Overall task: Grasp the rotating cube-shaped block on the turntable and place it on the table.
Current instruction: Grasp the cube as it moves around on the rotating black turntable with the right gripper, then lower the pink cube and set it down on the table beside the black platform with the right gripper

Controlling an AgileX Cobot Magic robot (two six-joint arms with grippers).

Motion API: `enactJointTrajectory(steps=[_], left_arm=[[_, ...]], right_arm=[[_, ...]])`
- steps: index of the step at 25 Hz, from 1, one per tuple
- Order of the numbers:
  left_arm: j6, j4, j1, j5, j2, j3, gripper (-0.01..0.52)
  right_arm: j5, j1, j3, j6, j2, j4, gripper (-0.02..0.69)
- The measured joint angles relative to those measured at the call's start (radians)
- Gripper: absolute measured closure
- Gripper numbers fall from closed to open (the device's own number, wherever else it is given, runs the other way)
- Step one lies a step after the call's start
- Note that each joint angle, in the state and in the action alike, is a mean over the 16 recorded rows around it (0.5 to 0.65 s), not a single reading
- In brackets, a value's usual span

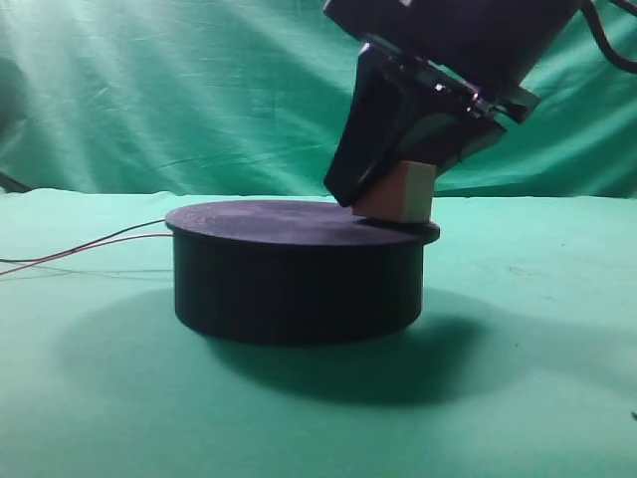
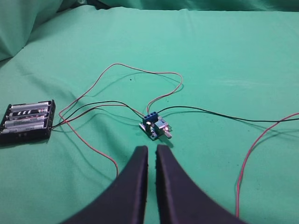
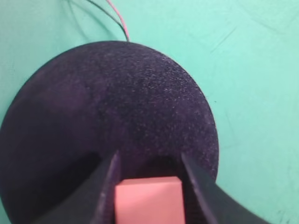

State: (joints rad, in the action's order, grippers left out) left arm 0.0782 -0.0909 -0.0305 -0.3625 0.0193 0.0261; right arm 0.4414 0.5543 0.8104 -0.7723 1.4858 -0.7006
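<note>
The salmon cube-shaped block [image 1: 403, 194] sits at the right edge of the black turntable [image 1: 299, 279], slightly tilted. My right gripper [image 1: 373, 204] reaches down over it, its black fingers closed against both sides of the block. In the right wrist view the block [image 3: 148, 200] fills the gap between the fingers of the gripper [image 3: 148, 158], above the turntable's top [image 3: 117, 102]. My left gripper [image 2: 152, 149] is shut and empty, hovering over the green table [image 2: 224, 56]. It does not show in the exterior view.
Thin red and black wires [image 1: 90, 249] trail left from the turntable. Under the left gripper lie a black battery holder [image 2: 28, 121], a small blue circuit board [image 2: 155, 126] and looping wires. Green cloth table [image 1: 537, 378] surrounds the turntable.
</note>
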Motion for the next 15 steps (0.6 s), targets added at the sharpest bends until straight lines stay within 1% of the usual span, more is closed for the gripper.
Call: enactJointTrajectory(steps=[5, 9, 12, 15], left_arm=[[0.0, 0.0, 0.0, 0.0, 0.0, 0.0, 0.514], [0.0, 0.0, 0.0, 0.0, 0.0, 0.0, 0.514], [0.0, 0.0, 0.0, 0.0, 0.0, 0.0, 0.514], [0.0, 0.0, 0.0, 0.0, 0.0, 0.0, 0.514]], right_arm=[[0.036, -0.064, -0.034, 0.249, -0.09, 0.231, 0.424], [0.024, -0.116, -0.09, 0.431, -0.121, 0.398, 0.424], [-0.004, -0.147, -0.137, 0.524, -0.11, 0.481, 0.424], [-0.048, -0.163, -0.184, 0.572, -0.081, 0.516, 0.412]])
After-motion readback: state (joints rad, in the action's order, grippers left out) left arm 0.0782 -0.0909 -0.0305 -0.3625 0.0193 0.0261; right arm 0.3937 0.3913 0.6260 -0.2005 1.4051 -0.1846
